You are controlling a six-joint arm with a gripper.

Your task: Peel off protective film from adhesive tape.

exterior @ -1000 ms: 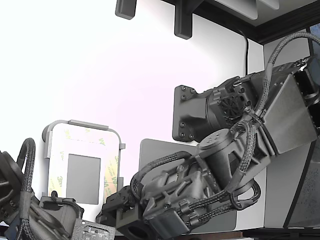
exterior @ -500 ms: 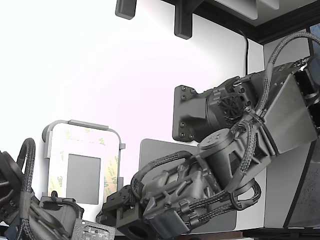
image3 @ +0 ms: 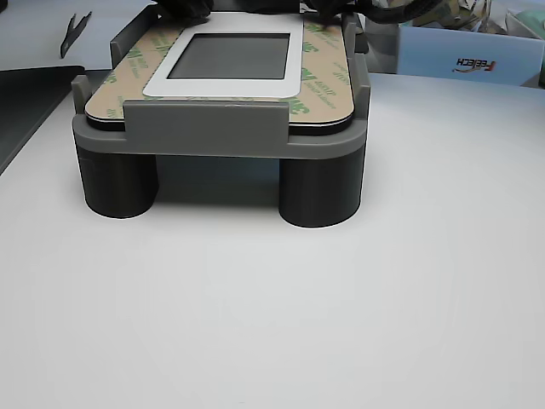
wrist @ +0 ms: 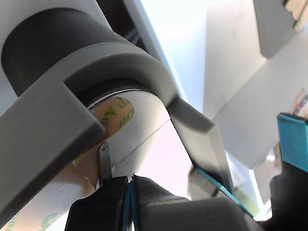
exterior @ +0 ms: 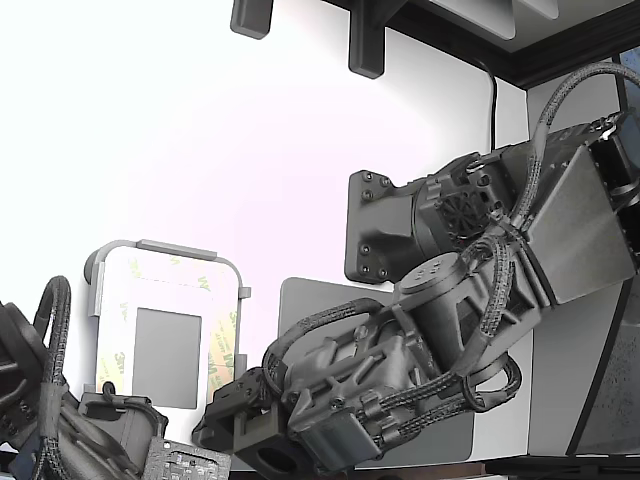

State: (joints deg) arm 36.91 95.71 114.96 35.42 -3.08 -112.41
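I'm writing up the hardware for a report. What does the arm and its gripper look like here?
The arm is dark gray to black, with boxy printed-looking housings, visible screws and a round perforated joint cap. Black braided cables loop along it. A flat gray panel covers its upper section. In the wrist view, the gripper has black fingers edged with blue padding.

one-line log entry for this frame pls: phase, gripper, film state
phase: approach at fixture corner | gripper: jaws together, thin tab at tips, grasp unconfirmed | protective film: on the tape frame, no visible lift | fixture: on table, part seated
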